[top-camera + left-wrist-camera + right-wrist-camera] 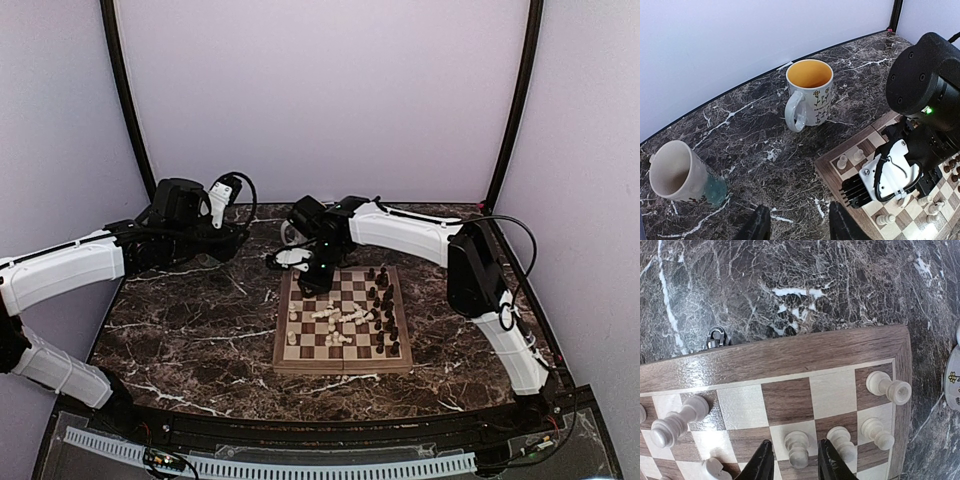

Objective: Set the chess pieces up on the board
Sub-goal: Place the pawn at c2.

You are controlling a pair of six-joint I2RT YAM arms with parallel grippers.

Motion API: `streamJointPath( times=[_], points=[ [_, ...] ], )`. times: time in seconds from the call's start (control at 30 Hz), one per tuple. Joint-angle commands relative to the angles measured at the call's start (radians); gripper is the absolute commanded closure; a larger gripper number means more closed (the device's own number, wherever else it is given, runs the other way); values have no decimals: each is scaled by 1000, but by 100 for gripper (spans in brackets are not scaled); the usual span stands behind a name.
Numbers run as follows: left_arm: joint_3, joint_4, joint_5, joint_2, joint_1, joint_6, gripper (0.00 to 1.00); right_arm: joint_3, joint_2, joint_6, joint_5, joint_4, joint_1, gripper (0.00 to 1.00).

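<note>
- Chess pieces (345,318), cream-white and dark brown turned figures, sit on our square checked wooden board (340,363), creams jumbled mid-board.
- We see right gripper (793,444) spread around a cream pawn (798,454).
- Left gripper (800,220) spread too, empty, over dark marble table (740,130).

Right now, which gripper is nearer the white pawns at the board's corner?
Right. The right gripper sits directly over the white pawns, one between its fingertips; the left gripper hangs off the board, above the marble table beside that corner.

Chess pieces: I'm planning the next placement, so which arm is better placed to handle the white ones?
Right, probably. The right tool hangs open astride a white pawn on the board; the left tool hovers open over the table, off the board.
</note>
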Motion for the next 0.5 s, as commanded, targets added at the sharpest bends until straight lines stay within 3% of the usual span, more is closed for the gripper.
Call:
streamJointPath(
  times=[0.0,0.2,0.4,0.47],
  points=[
    [13,-9,-8,-4,0,2,57,-29,-118,11,12,12,-17,68],
    [13,-9,31,7,0,11,56,-238,-282,4,-5,95,-51,68],
    [10,11,451,67,0,74,58,-482,-422,-13,-80,158,-110,69],
    [23,4,525,115,-16,80,59,-552,-479,-15,-120,198,-141,70]
  ],
)
